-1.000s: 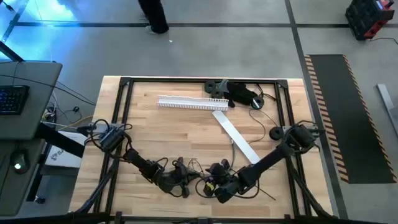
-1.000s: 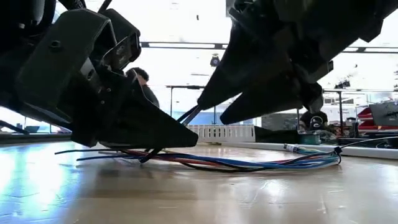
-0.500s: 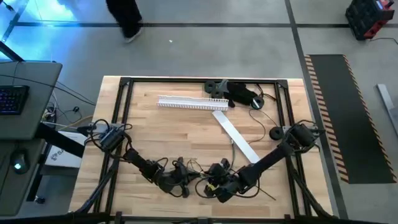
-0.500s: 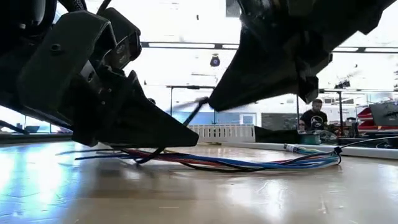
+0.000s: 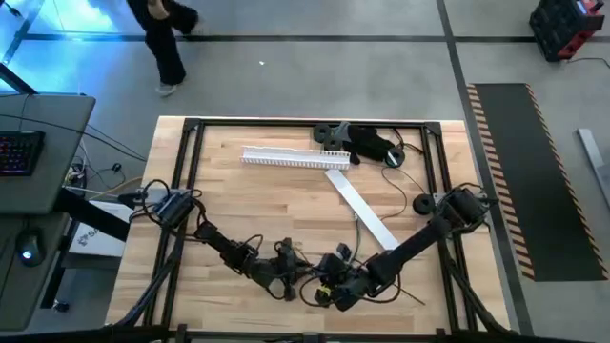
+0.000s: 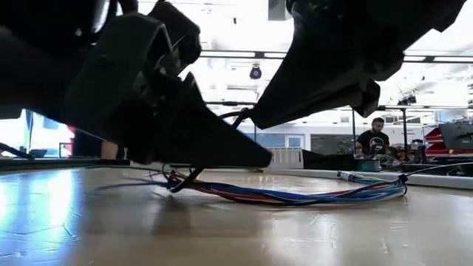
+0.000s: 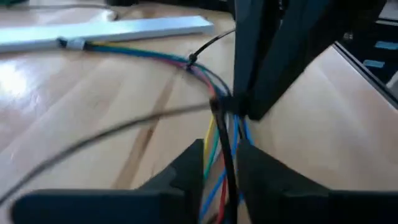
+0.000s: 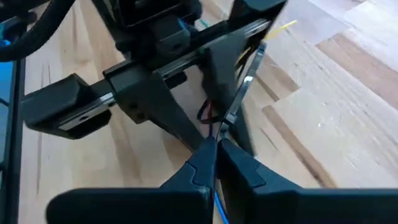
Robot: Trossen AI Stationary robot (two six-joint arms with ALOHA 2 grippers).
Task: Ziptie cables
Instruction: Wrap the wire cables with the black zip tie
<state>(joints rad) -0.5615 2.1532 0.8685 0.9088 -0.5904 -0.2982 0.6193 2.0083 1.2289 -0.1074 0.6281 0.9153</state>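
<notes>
The cables (image 6: 310,196) are a bunch of thin coloured wires lying on the wooden table near its front edge. One black ziptie (image 7: 189,60) is tied round them farther along. My left gripper (image 5: 286,273) sits low over the bunch, with the wires (image 7: 214,149) running beneath its fingers. My right gripper (image 5: 326,289) stands just to its right, shut on the tail of a second black ziptie (image 8: 239,93). That ziptie loops round the wires in front of the left fingers. My left gripper has the second ziptie between its two fingers, which slant down from the table's left and lie across the wires. The bunch rests on the table on both sides of the fingers. My right gripper pinches the thin ziptie tail (image 8: 225,122) between its fingertips, coming in from the table's right. The tail runs taut from the fingertips to the loop round the wires (image 7: 227,111).
A slotted white strip (image 5: 295,158) and a flat white strip (image 5: 362,211) lie farther back on the table. A black gadget (image 5: 367,143) with a thin cord sits at the far edge. A person (image 5: 162,38) walks beyond the table.
My left gripper has slid along the cables toward the table's right, closer to my right gripper. My right gripper's fingertips, apart a second ago, have come together on the ziptie tail. The cable bunch has stayed on the table.
</notes>
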